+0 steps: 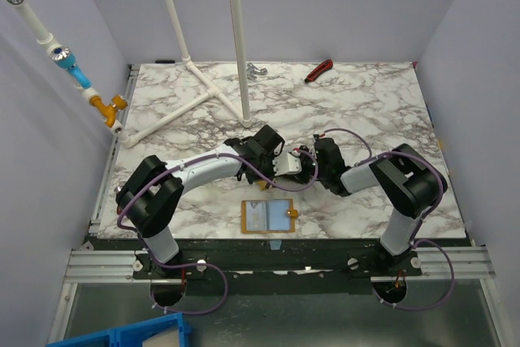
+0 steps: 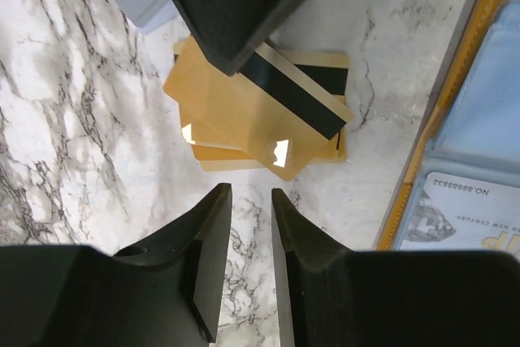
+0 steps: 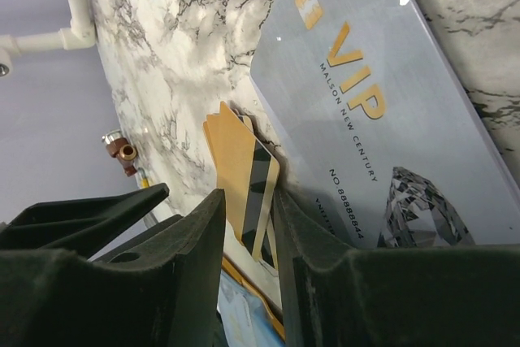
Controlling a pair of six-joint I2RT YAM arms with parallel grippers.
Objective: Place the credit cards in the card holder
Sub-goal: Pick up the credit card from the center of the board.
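Gold cards (image 2: 260,111) stacked (askew) beside open card holder (image 1: 269,217).

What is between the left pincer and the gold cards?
Only bare marble table lies between the left pincer and the gold cards. The left wrist view shows this.

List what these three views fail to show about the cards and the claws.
- Gold cards: count unclear, left wrist view; they overlap and the right claw covers the top.
- Grey VIP card: upper end cut off by the frame edge, right wrist view.
- Cards, top view: hidden under both claws.
- Card holder: pocket contents too small to tell.
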